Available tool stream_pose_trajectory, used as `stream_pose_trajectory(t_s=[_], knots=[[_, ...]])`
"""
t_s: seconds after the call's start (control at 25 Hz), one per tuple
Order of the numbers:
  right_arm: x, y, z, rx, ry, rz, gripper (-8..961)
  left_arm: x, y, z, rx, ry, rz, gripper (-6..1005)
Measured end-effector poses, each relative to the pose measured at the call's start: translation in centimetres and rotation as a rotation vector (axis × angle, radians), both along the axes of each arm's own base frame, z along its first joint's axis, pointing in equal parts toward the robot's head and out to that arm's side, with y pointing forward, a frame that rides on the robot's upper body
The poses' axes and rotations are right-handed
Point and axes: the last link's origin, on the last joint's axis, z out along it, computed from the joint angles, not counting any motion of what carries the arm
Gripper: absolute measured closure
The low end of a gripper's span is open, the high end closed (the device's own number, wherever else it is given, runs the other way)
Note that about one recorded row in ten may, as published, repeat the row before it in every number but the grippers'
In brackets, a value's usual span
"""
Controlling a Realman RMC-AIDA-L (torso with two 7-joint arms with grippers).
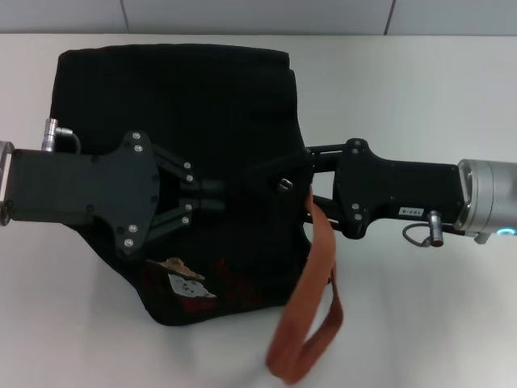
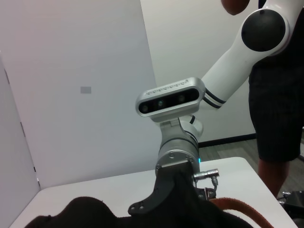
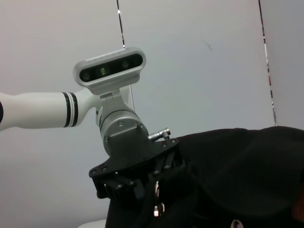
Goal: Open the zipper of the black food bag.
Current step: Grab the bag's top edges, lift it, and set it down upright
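Left tool (image 1: pixel 220 196), reaching in from the left over the black food bag (image 1: pixel 178 105), has its fingers drawn narrow onto the bag's top fabric at mid-width; whether they hold the zipper (image 3: pixel 156 209) cannot be told. Right tool (image 1: pixel 300 179) enters from the opposite side, its tips lost against the black fabric, so its opening cannot be told. The bag sits in the middle of the white tabletop (image 1: pixel 420 89), an orange-brown strap (image 1: pixel 311 323) hanging down its near right side.
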Motion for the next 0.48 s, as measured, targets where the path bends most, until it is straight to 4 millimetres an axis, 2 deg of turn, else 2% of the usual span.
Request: stream_pose_trajectory(t_s=[0.28, 0.48], knots=[[-0.32, 0.90, 0.65, 0.019, -0.023, 0.011, 572, -0.21, -0.31, 0.01, -0.008, -0.002, 0.003, 906], [-0.91, 1.09, 0.33, -0.012, -0.055, 0.043, 573, -0.25, -0.36, 0.01, -0.009, -0.002, 0.004, 907]])
